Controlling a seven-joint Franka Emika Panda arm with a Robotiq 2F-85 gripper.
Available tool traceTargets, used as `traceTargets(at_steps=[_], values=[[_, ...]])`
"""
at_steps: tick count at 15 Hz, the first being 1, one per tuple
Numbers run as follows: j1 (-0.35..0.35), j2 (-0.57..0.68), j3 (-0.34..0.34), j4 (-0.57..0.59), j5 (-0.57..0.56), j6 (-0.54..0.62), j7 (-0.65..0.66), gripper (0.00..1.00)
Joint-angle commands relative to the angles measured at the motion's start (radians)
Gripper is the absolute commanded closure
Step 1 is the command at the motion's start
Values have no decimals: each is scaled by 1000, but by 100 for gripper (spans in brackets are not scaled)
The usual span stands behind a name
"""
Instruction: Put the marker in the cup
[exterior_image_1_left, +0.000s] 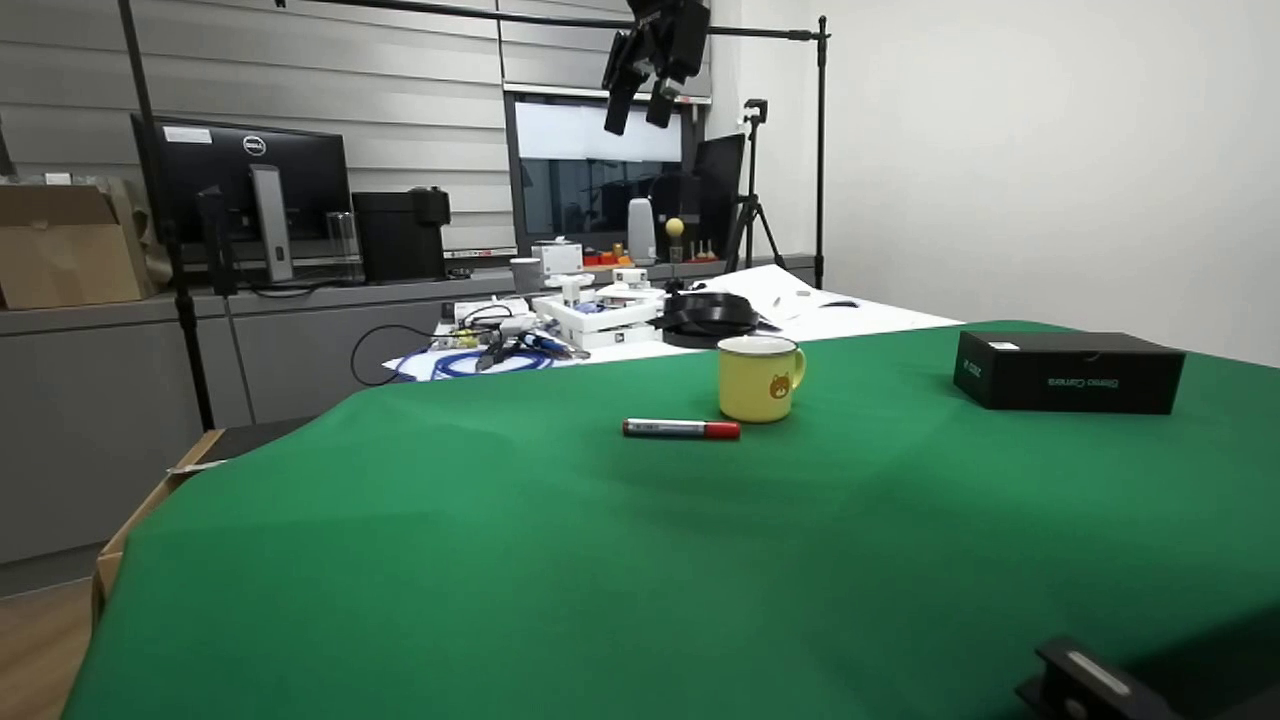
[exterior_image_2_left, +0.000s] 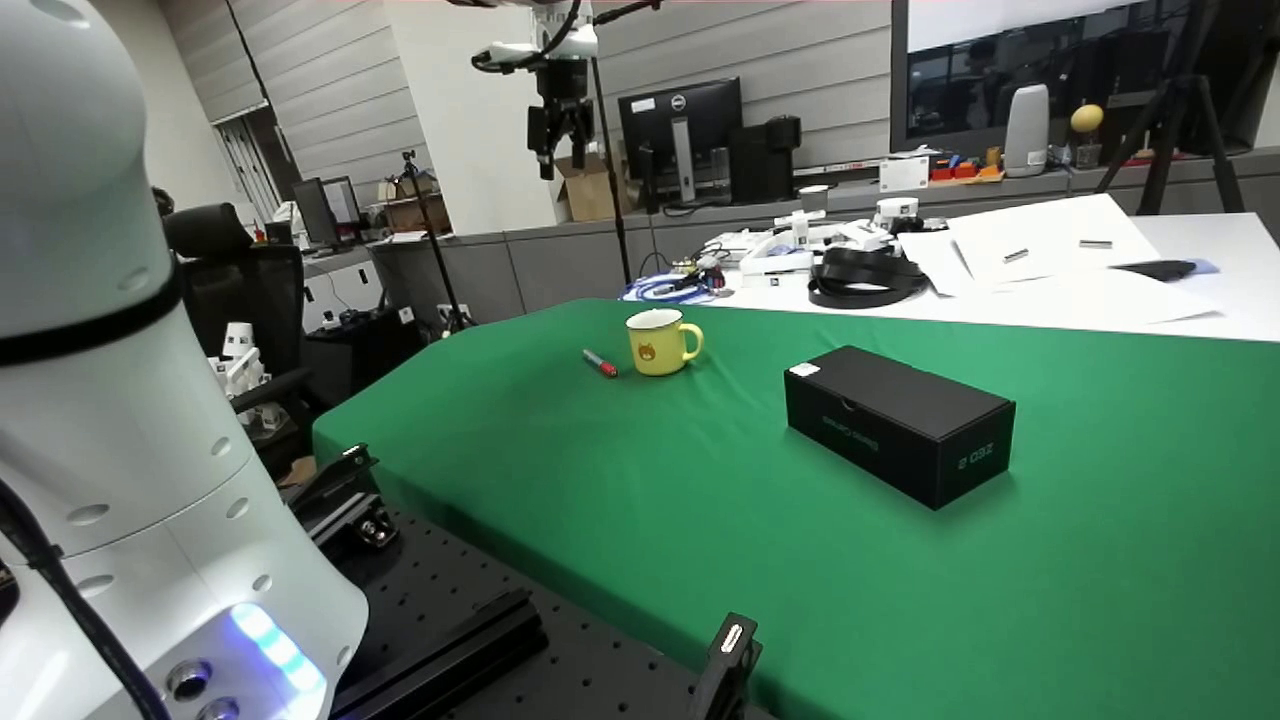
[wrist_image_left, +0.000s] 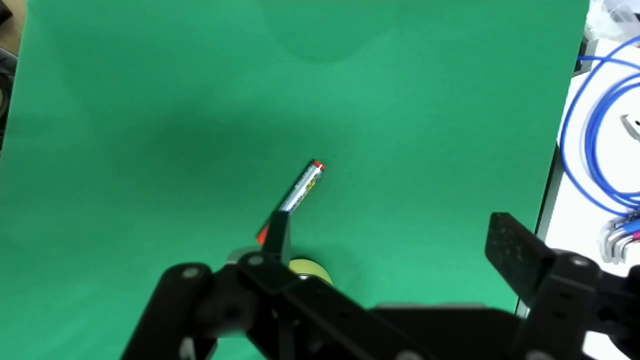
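The marker (exterior_image_1_left: 680, 429) has a silver-white body, a red cap and a small red end. It lies flat on the green cloth beside the cup, apart from it; it also shows in an exterior view (exterior_image_2_left: 600, 363). In the wrist view the marker (wrist_image_left: 302, 189) is partly hidden by a finger. The yellow cup (exterior_image_1_left: 750, 390) stands upright with its handle to the side, and shows in an exterior view (exterior_image_2_left: 650, 350). In the wrist view the gripper hides most of the cup (wrist_image_left: 311, 269). My gripper (wrist_image_left: 390, 217) is open and empty, high above the table in both exterior views (exterior_image_1_left: 637, 122) (exterior_image_2_left: 562, 165).
A black box (exterior_image_1_left: 1070, 375) lies on the green cloth (exterior_image_1_left: 560, 560), to one side of the cup. It also shows in an exterior view (exterior_image_2_left: 900, 420). Behind the cloth, a white table (exterior_image_2_left: 1180, 300) holds papers, black straps (exterior_image_2_left: 865, 278) and blue cable (wrist_image_left: 595, 125).
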Motion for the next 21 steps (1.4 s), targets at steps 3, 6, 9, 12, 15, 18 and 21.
traceTargets(at_steps=[3, 6, 9, 12, 15, 18, 21], values=[[19, 18, -20, 19, -13, -28, 44, 0], [53, 52, -43, 4, -14, 64, 231, 0], [93, 112, -74, -14, -57, 190, 376, 0], [106, 180, -82, -25, -83, 269, 397, 0], [92, 235, -68, -24, -82, 265, 340, 0], [94, 277, -66, -19, -78, 258, 338, 0], [115, 314, -90, -20, -90, 273, 390, 0]])
